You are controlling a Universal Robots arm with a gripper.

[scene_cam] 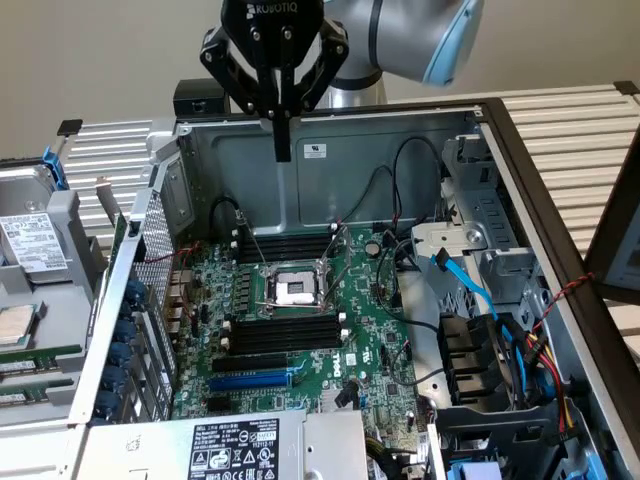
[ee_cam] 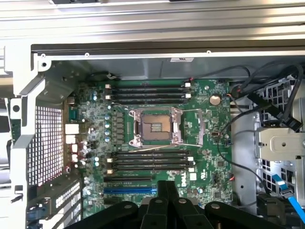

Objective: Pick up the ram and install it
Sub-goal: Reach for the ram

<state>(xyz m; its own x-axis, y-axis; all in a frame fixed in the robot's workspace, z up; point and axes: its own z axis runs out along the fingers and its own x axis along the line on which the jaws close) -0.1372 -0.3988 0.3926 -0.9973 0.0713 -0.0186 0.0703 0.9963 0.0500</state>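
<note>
gripper point(scene_cam: 283, 150) hangs over the rear wall of the open computer case point(scene_cam: 400, 140), fingers pointing straight down, jaws clenched tight together with nothing between them

wrist view: the same gripper point(ee_cam: 167, 187) with fingers pressed shut, looking down on the motherboard point(ee_cam: 205, 157)

ram point(scene_cam: 38, 353): narrow green stick lying flat on the grey tray point(scene_cam: 60, 250) at the exterior view's left, outside the case, well apart from the gripper; more green sticks lie just beside it

motherboard point(scene_cam: 370, 340) lies flat in the case floor; cpu socket point(scene_cam: 293, 290) near its middle

black slots point(scene_cam: 285, 328) run in rows on both sides of the socket; a blue slot point(scene_cam: 250, 379) lies beside the nearer row

ram not yet picked up, not yet in a slot
</note>
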